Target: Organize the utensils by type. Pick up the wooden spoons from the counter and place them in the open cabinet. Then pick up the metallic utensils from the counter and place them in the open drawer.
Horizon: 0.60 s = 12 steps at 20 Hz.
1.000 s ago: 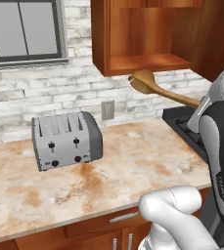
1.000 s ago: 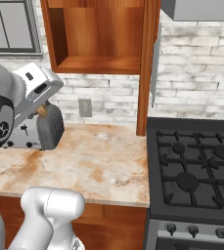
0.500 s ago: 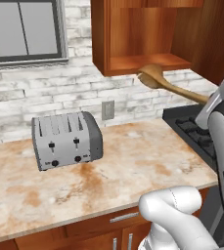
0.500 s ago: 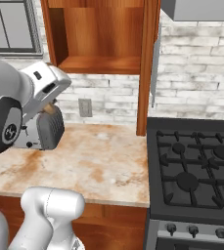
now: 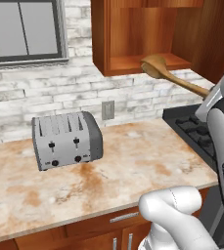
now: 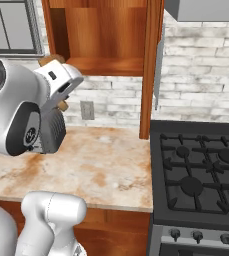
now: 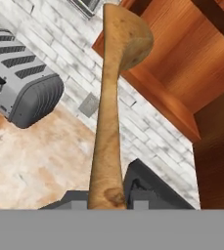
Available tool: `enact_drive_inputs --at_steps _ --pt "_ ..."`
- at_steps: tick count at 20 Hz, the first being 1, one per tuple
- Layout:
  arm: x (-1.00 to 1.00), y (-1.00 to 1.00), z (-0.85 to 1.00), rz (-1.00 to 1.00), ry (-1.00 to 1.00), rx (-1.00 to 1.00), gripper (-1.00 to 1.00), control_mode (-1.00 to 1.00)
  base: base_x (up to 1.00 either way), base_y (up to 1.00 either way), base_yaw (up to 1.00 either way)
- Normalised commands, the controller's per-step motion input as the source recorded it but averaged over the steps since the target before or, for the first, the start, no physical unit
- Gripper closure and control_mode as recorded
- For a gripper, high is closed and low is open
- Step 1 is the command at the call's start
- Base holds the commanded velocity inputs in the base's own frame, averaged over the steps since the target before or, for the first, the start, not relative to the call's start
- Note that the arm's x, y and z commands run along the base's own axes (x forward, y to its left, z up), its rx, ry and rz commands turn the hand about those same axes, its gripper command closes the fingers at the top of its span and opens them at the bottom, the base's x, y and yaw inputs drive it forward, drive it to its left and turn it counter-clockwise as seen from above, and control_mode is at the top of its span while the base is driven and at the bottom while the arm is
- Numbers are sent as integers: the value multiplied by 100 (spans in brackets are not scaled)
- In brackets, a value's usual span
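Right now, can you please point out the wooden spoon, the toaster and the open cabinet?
wooden spoon [image 5: 155,67], left base view, on its round bowl.
toaster [image 5: 67,140], left base view, on its front side with the levers.
cabinet [image 5: 133,62], left base view, on the bare bottom shelf.

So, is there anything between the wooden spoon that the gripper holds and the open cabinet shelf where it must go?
Nothing visible stands in the way. The wooden spoon is held by its handle in the gripper, with its bowl right at the front edge of the open cabinet shelf. The toaster sits lower on the counter, off to the side.
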Motion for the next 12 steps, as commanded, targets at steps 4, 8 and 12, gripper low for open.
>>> enact_drive_inputs --at_steps 4,8,12 --pt "45 0 0 0 -17 0 100 -100 0 0 0" --pt "51 -9 0 0 -3 0 100 -100 0 0 0" --pt "47 -13 0 0 10 0 100 -100 0 0 0"
